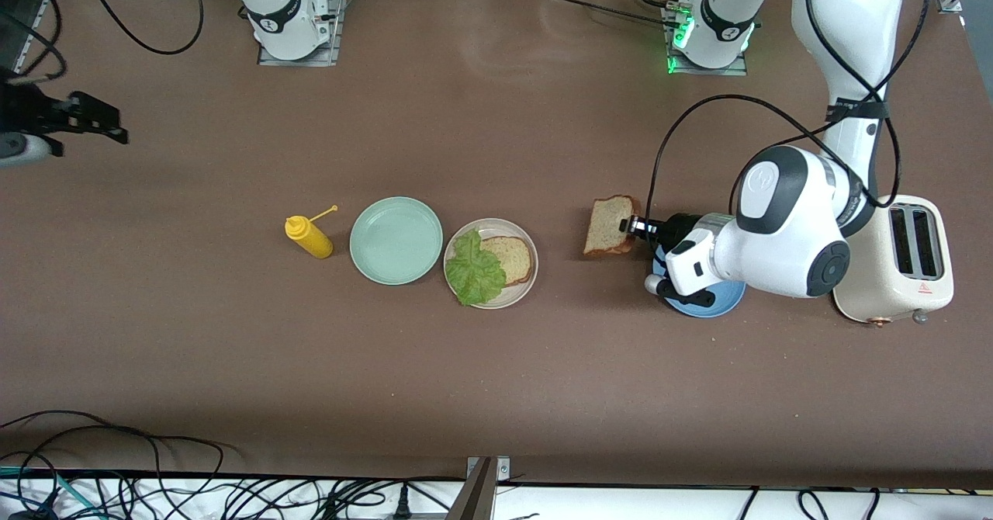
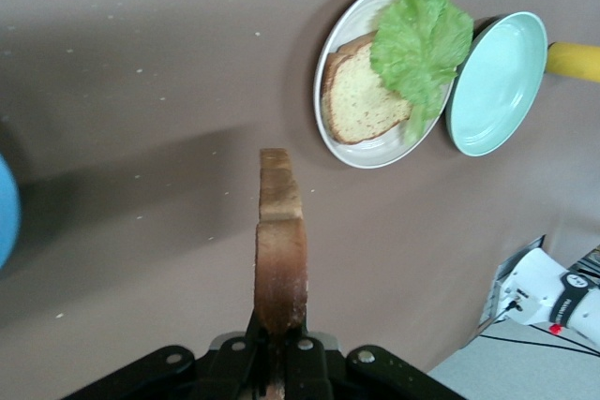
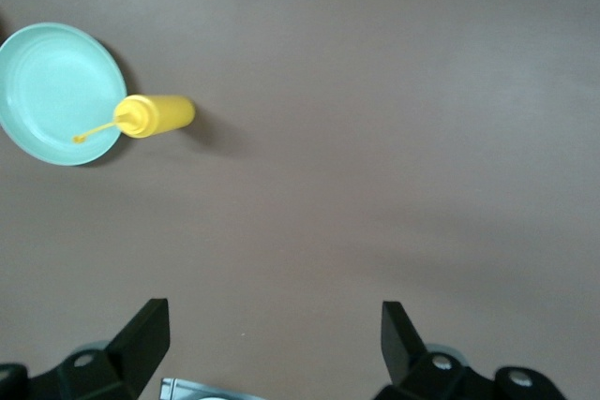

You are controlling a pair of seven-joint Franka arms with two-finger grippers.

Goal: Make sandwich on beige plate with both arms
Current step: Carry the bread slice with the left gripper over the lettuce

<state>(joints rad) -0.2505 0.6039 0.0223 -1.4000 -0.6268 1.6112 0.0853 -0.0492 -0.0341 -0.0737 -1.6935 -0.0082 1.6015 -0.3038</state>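
front view – left gripper (image 1: 630, 226) holds bread slice (image 1: 609, 226) aloft; right gripper (image 3: 272, 339) waits, wide

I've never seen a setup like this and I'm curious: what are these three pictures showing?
Two robot arms work at a brown table. One picture looks down from a high camera facing them; the other two come from cameras on each arm's wrist. The left gripper holds a bread slice in the air, between the blue plate and the beige plate, where another slice and lettuce lie. A green plate, mustard bottle and toaster also stand there. The right gripper waits open at its end of the table.
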